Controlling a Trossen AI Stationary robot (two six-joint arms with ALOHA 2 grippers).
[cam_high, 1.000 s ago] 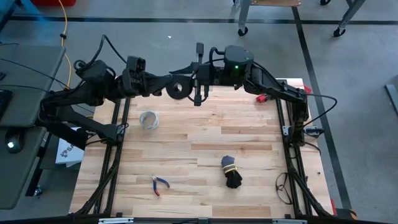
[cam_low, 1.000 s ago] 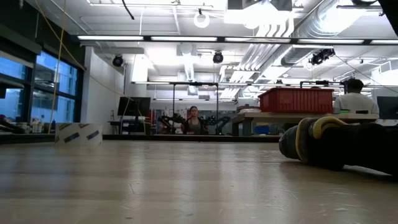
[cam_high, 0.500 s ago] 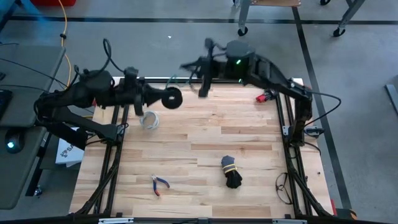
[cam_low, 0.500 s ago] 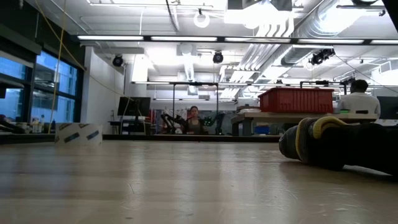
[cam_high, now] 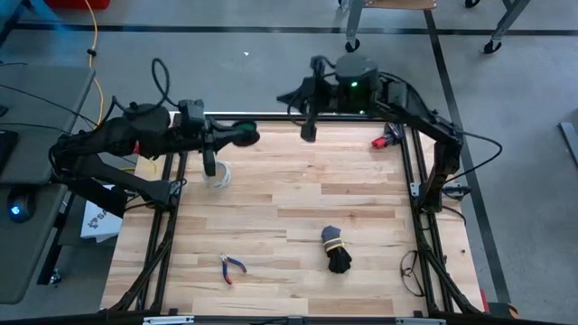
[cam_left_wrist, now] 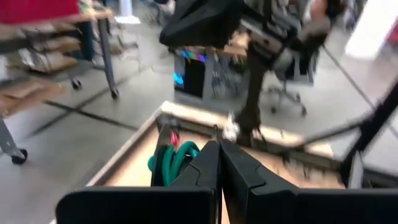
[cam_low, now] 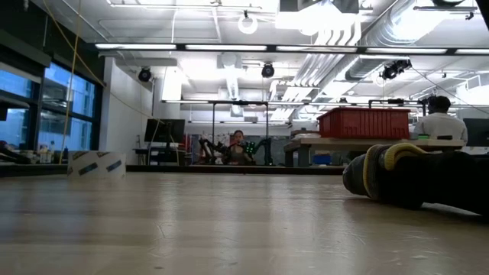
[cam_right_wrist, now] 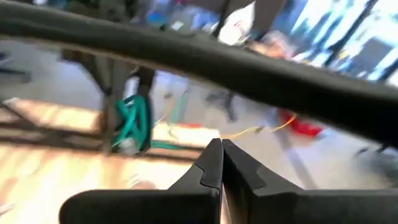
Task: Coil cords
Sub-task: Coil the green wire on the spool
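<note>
one green cord coil (cam_high: 242, 135) hangs clamped in left pincer (cam_high: 228, 137).

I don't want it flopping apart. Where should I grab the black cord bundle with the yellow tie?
Probably at the yellow tie, coming straight down from above, fingers across it. The black cord bundle lies flat on the table, and the tie binds its strands together there, so nothing should slip loose.

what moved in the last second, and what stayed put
The two grippers, close together at the table's far edge a second ago, pulled apart: the left gripper carried the green cord coil leftward, and the right gripper drew back. The pale ring, pliers and black cord bundle stayed put.
</note>
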